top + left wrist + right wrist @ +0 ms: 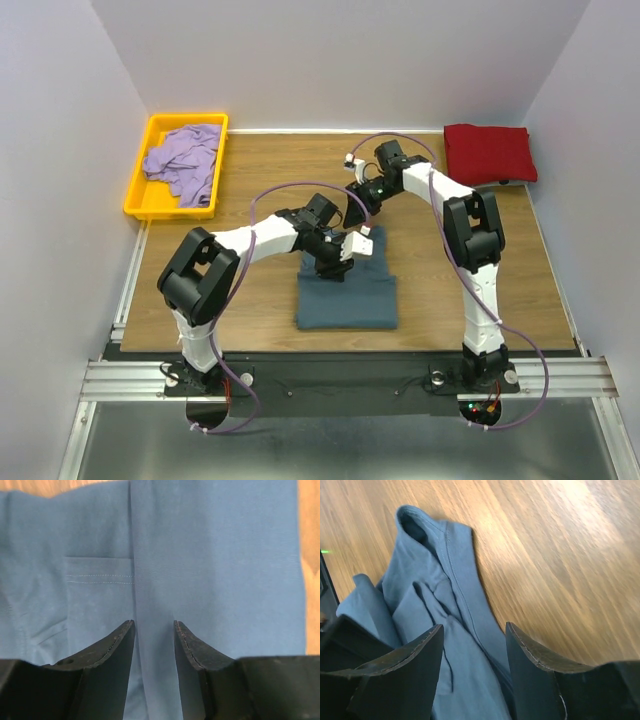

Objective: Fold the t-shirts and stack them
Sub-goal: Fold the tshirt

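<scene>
The slate blue-grey t-shirt (347, 300) lies partly folded on the wooden table, in front of both arms. My left gripper (333, 268) points down at its upper left part. In the left wrist view that gripper (153, 622) stands open just above the blue cloth (215, 570), with a fold line running between its fingers. My right gripper (360, 210) hovers over the shirt's far edge. It (474, 625) is open above the bunched collar part (435, 580), next to bare wood. The dark red t-shirt (488, 152) lies folded at the back right. The lavender t-shirt (185, 160) lies crumpled in the tray.
The yellow tray (137, 185) stands at the back left corner of the table (260, 170). White walls close off the back and both sides. A metal rail (330, 375) with the arm bases runs along the near edge.
</scene>
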Robot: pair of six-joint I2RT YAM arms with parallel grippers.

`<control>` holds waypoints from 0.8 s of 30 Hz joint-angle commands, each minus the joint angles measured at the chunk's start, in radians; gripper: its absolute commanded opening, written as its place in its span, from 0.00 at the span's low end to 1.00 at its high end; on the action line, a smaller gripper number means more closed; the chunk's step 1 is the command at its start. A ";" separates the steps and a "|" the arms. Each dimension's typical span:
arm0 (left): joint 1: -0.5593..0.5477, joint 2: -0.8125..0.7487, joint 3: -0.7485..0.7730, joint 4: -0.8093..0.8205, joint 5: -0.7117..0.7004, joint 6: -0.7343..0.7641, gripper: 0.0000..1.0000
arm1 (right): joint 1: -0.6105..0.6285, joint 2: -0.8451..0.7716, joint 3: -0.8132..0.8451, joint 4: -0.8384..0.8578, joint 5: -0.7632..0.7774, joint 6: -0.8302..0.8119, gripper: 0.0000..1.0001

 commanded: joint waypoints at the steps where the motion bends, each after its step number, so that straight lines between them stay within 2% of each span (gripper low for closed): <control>1: -0.006 0.018 0.037 0.009 0.001 -0.009 0.47 | 0.025 0.014 -0.002 0.065 -0.052 0.023 0.58; 4: -0.012 0.035 0.034 0.004 -0.009 -0.002 0.42 | 0.037 0.022 -0.030 0.073 -0.066 0.019 0.58; 7: -0.015 0.032 0.032 0.000 -0.010 -0.001 0.28 | 0.049 0.028 -0.057 0.080 -0.069 0.011 0.56; 11: -0.017 -0.017 0.029 0.000 -0.019 -0.004 0.00 | 0.054 0.044 -0.112 0.086 -0.092 0.003 0.47; 17: -0.017 -0.093 0.019 0.032 -0.101 -0.027 0.00 | 0.054 0.070 -0.157 0.086 -0.135 -0.001 0.28; 24: -0.017 -0.159 0.022 0.093 -0.224 0.007 0.00 | 0.054 0.076 -0.186 0.088 -0.150 -0.009 0.27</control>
